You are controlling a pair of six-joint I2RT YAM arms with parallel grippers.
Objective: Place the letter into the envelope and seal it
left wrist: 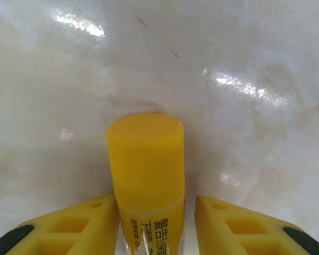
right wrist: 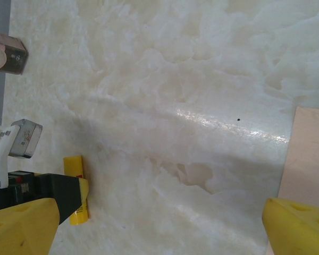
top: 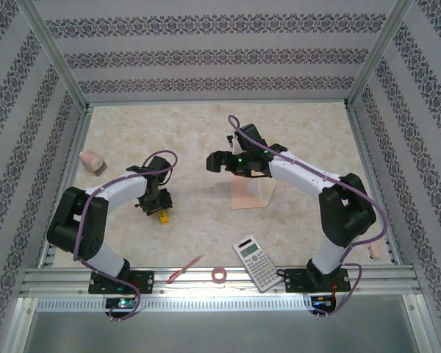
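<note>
The envelope (top: 244, 193) lies flat on the marble table, peach with a paler strip along its right side; its edge (right wrist: 308, 159) shows at the right of the right wrist view. The letter is hidden. My right gripper (top: 219, 162) hovers left of and above the envelope, open wide (right wrist: 159, 234) over bare table. My left gripper (top: 160, 206) is down at a yellow glue stick (top: 162, 216) that lies on the table. In the left wrist view the glue stick (left wrist: 146, 159) sits between the yellow fingers (left wrist: 234, 223) of my left gripper (left wrist: 155, 226), with a small gap at the right one.
A calculator (top: 253, 262), a red pen (top: 185, 269) and a pink tape roll (top: 220, 275) lie along the near edge. A pink block (top: 92, 160) sits at far left, also in the right wrist view (right wrist: 5, 57). Metal frame posts and patterned walls enclose the table.
</note>
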